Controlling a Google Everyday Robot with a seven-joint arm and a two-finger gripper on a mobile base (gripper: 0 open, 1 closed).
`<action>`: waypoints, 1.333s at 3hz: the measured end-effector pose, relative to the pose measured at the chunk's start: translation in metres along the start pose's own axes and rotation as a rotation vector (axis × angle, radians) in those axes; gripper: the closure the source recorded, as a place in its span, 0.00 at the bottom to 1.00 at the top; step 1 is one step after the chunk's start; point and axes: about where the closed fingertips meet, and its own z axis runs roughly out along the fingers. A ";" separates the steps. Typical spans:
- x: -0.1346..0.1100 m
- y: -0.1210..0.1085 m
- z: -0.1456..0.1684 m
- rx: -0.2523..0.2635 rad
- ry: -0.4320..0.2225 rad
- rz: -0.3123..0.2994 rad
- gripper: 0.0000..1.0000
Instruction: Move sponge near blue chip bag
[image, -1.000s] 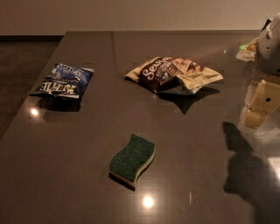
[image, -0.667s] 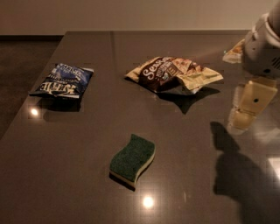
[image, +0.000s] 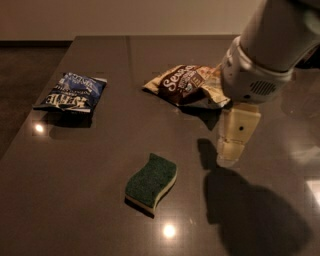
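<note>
The cream plastic pincer (image: 229, 156) hangs over the dark glossy table (image: 90, 165) holding nothing; I cannot tell how wide it stands. Near it, to the view's left, the wavy-edged sponge (image: 151, 181), rough green scrub over soft yellow foam, lies ungrasped. Behind the pincer sits a crinkled brown-and-cream foil bag (image: 185, 85). The flat, crinkled blue chip bag (image: 71, 92) lies well apart, far left. By my judgement the whole move remains.

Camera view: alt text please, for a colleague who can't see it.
The gripper hangs over the dark table, to the right of the green sponge and not touching it. The blue chip bag lies far left at the back; a brown chip bag lies behind the gripper.
</note>
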 end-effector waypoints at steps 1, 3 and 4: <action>-0.029 0.018 0.035 -0.074 -0.012 -0.081 0.00; -0.050 0.054 0.087 -0.182 -0.023 -0.170 0.00; -0.060 0.069 0.101 -0.180 -0.031 -0.190 0.00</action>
